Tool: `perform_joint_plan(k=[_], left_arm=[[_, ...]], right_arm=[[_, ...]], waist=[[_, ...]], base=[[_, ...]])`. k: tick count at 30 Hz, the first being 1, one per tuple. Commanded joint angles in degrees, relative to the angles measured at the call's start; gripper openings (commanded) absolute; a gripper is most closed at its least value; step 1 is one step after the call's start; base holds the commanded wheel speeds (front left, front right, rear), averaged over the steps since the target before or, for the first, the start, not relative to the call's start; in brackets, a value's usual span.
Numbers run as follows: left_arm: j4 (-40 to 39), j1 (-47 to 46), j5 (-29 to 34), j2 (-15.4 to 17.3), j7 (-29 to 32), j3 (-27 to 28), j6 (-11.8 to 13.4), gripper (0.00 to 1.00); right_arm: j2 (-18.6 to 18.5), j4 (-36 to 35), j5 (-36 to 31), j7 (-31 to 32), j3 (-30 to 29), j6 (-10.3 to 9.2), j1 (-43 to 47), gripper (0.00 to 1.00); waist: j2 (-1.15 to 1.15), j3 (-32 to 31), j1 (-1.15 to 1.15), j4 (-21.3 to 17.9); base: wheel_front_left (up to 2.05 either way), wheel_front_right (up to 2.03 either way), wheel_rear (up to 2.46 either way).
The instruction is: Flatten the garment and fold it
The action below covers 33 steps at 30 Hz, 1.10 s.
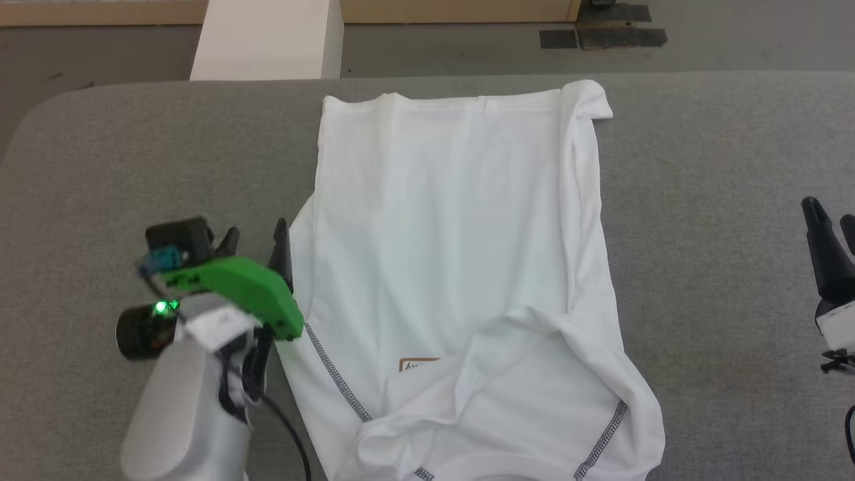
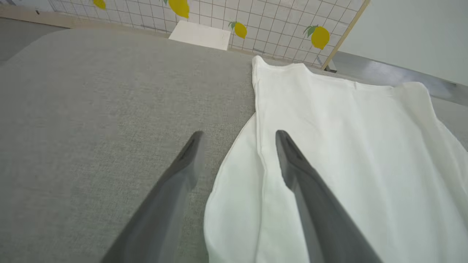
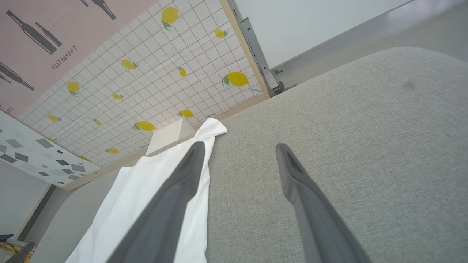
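Garment (image 1: 454, 267), white with grey stitched seams, lies on the grey table (image 1: 100, 167); its far part is flat and its near part is folded over in loose wrinkles. The left gripper (image 1: 256, 230) is at the garment's left edge, fingers spread wide, one above the cloth and one above the table, pinching nothing. The right gripper (image 1: 830, 212) is well apart on the right, fingers also spread and empty.

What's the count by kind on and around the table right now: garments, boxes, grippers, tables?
Garments: 1, the white garment, spread on the table.
Boxes: 1, the white box, past the table's far edge.
Grippers: 2, the left gripper at the garment's edge and the right gripper off to the side, both open.
Tables: 1, the grey table.
Total: 5
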Motion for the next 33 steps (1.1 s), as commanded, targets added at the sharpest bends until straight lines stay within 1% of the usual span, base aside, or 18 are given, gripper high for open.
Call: perform_joint_plan(k=[1,2,4,6,9,13,18,21,22,23,24,28,33], left_arm=[[1.8,-3.1,-0.1,1.5,4.9,-0.8,0.3,1.00],[3.3,-5.8,-0.3,2.2,9.6,-1.4,0.4,1.00],[5.2,-10.3,0.5,3.7,17.1,-2.6,1.1,1.00],[7.0,-14.1,1.2,4.6,23.3,-3.9,1.4,1.00],[9.9,-18.5,3.2,6.1,30.6,-6.2,1.4,1.00],[13.3,-21.7,4.7,6.7,34.8,-8.6,0.9,1.00],[17.4,-22.8,6.0,7.0,37.6,-10.8,0.4,1.00],[19.5,-22.4,5.9,6.8,39.0,-11.9,-0.4,1.00],[20.0,-22.1,5.4,6.4,39.6,-12.0,-0.7,0.82],[20.3,-21.8,4.9,5.9,39.7,-12.0,-0.9,0.33],[20.6,-21.7,4.6,5.8,39.9,-12.2,-1.1,0.00],[21.5,-21.4,3.1,4.9,38.9,-11.6,-1.4,0.00],[21.0,-22.1,0.0,4.0,33.6,-7.5,0.4,0.00]], right_arm=[[0.1,-0.5,-0.3,0.2,0.2,-0.08,-1.2,1.00],[0.1,-0.7,-0.3,0.4,0.3,-0.08,-1.6,1.00],[0.1,-0.9,-0.2,0.8,0.4,-0.08,-2.0,1.00],[0.1,-1.0,0.0,0.8,0.5,-0.08,-2.2,1.00],[0.1,-1.0,0.2,0.8,0.9,-0.08,-2.5,1.00],[0.1,-0.9,0.4,0.8,1.0,-0.08,-2.7,1.00],[-0.3,-1.4,0.5,1.2,0.8,-0.08,-3.1,1.00],[-0.4,-1.8,0.5,1.4,0.6,-0.08,-3.4,1.00],[-0.4,-1.9,0.6,1.4,0.5,-0.08,-3.4,1.00],[-0.4,-2.0,0.6,1.5,0.3,-0.08,-3.5,1.00],[-0.4,-2.1,0.6,1.5,0.2,-0.08,-3.5,1.00],[-0.4,-2.3,0.5,1.7,-0.1,-0.08,-3.5,1.00],[-0.3,-2.1,0.3,1.8,0.1,-0.08,-3.3,1.00]], waist=[[0.53,3.1,0.00,-1.2],[0.53,3.8,0.00,-1.4],[0.53,5.1,0.00,-1.6],[0.53,6.1,0.00,-1.8],[0.53,7.3,0.00,-2.1],[0.53,8.2,0.00,-2.3],[0.53,9.0,0.00,-2.6],[0.53,9.2,0.00,-2.6],[0.53,9.3,0.00,-2.6],[0.53,9.4,0.00,-2.5],[0.53,9.5,0.00,-2.5],[0.53,9.5,0.00,-2.2],[0.53,8.9,0.00,-1.5]], base=[[0.00,0.00,0.00],[0.00,0.00,0.00],[0.00,0.00,0.00],[0.00,0.00,0.00],[0.00,0.00,0.00],[0.00,0.00,0.00],[0.00,0.00,0.00],[0.00,0.00,0.00],[0.00,0.00,0.00],[0.00,0.00,0.00],[0.00,0.00,0.00],[0.00,0.00,0.00],[0.00,0.00,0.00]])
